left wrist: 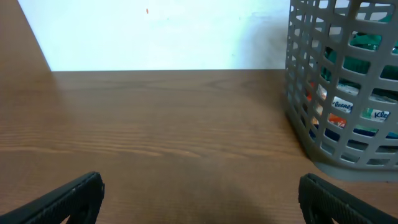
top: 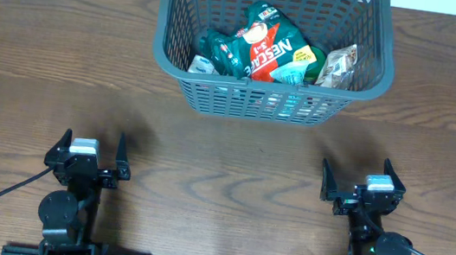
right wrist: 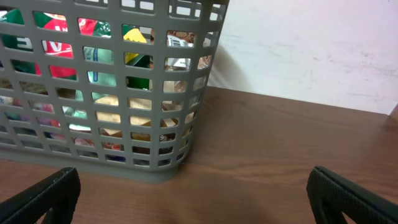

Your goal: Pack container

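At the desk's far edge the container holds a heap of packets — none lie loose outside, so packing looks done. Left pincer and right pincer — both wide, empty.

Grey container upright, w/ packets.
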